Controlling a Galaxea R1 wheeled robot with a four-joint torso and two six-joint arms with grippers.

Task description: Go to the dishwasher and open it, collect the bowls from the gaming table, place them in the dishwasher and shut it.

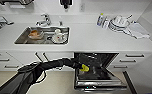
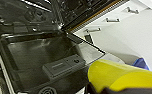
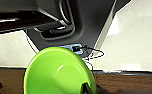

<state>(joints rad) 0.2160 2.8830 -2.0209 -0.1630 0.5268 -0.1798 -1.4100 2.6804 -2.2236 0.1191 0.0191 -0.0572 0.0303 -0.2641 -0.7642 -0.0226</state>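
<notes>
**Yellow bowl poised over the open dishwasher**

The left arm reaches in from the left of the head view and holds a yellow bowl (image 1: 85,67) above the open dishwasher (image 1: 98,72), whose door is folded down flat toward the robot. In the left wrist view the yellow bowl (image 2: 122,77) sits large at the camera's edge, clamped at its rim by the left gripper (image 2: 94,90); the fingers themselves are mostly hidden, so how wide they stand cannot be judged beyond the fact that they have the bowl. The right gripper (image 3: 88,89) pinches the rim of a green bowl (image 3: 58,72), held away from the dishwasher, in front of the robot's own dark base.

The main risk, as I judge it, is the release: the yellow bowl hangs near the door's inner face (image 2: 42,60) rather than clearly over a rack, so letting go here could drop it onto the door, where it would slide or block closing. A rim-only pinch on a smooth bowl could also slip if it knocks the tub edge.

The dishwasher is built in under the white surface (image 1: 92,37), between white drawers (image 1: 134,60). Its interior is dark, with wire racks faintly visible and a detergent compartment (image 2: 63,66) on the door.
</notes>
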